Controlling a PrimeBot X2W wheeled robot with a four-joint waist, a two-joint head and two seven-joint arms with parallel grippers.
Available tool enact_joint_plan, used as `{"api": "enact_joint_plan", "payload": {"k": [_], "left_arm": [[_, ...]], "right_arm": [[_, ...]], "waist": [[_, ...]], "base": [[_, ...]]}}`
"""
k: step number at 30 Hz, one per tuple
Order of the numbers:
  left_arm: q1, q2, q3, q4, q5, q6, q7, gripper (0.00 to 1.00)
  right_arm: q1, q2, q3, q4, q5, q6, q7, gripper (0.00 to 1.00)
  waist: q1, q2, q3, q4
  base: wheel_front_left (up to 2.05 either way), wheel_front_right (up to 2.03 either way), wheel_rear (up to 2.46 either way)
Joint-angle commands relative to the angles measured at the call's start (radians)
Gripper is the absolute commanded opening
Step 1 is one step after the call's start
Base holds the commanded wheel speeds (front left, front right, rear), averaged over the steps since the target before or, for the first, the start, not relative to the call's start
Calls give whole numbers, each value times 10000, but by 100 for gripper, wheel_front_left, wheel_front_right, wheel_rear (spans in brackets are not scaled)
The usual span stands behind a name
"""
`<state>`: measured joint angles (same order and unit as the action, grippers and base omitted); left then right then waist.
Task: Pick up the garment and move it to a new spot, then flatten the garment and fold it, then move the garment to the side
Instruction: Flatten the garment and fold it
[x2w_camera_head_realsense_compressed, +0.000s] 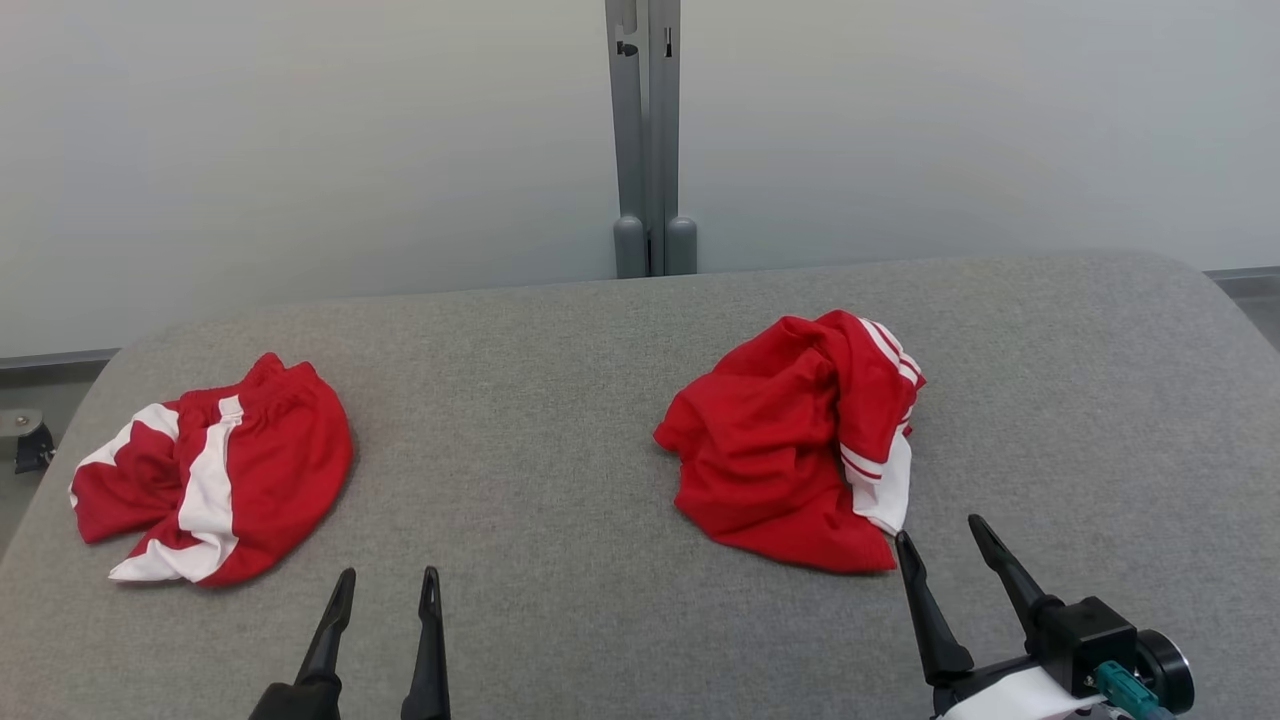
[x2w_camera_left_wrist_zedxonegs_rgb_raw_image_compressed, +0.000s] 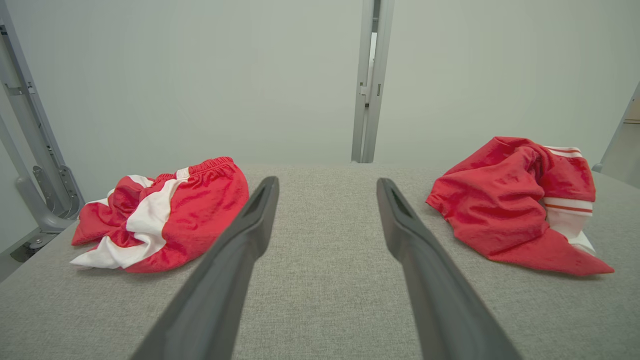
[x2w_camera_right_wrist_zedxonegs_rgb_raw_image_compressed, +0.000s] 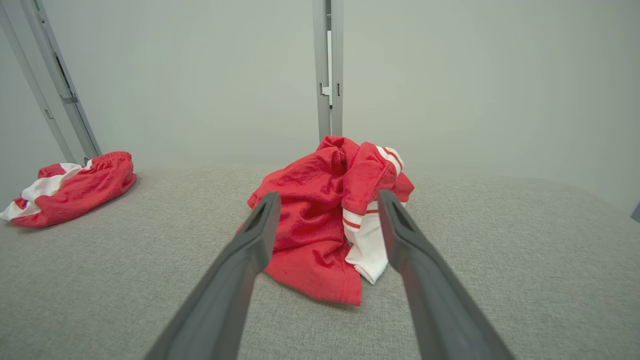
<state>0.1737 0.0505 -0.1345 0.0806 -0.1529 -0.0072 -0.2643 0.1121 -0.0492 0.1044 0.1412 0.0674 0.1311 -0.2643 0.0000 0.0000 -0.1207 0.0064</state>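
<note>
Two crumpled red and white garments lie on the grey padded table. One garment sits right of centre, bunched up, with white striped trim on its right side; it is also seen as a garment and garment. The other garment lies at the left, with a broad white band, garment, garment. My right gripper is open, empty, just short of the right garment's near edge. My left gripper is open and empty over bare table between the two.
A pale wall stands behind the table with a grey vertical post at its middle. Metal frame legs show at the far left beyond the table's edge. The table's left and right corners are rounded.
</note>
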Motion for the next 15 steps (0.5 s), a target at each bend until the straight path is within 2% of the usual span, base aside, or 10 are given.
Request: {"api": "enact_joint_plan", "payload": {"k": [1,6,15], "left_arm": [[61,1,-59,51,109,-38,-2,100],[-367,2,-265,285,322,-320,-2,100],[-1875,3,-1230,826,342,-806,1,100]], "right_arm": [[84,-23,-80,13,-21,-6,-3,100],[-103,-25,-185,42,-148,-6,-3,100],[-460,-22,-450,-61,-364,-6,-3,100]], "waist": [[0,0,2,-13],[0,0,210,-275],[0,0,1269,-1321]], "base": [[0,0,0],[0,0,0],[0,0,0]]}}
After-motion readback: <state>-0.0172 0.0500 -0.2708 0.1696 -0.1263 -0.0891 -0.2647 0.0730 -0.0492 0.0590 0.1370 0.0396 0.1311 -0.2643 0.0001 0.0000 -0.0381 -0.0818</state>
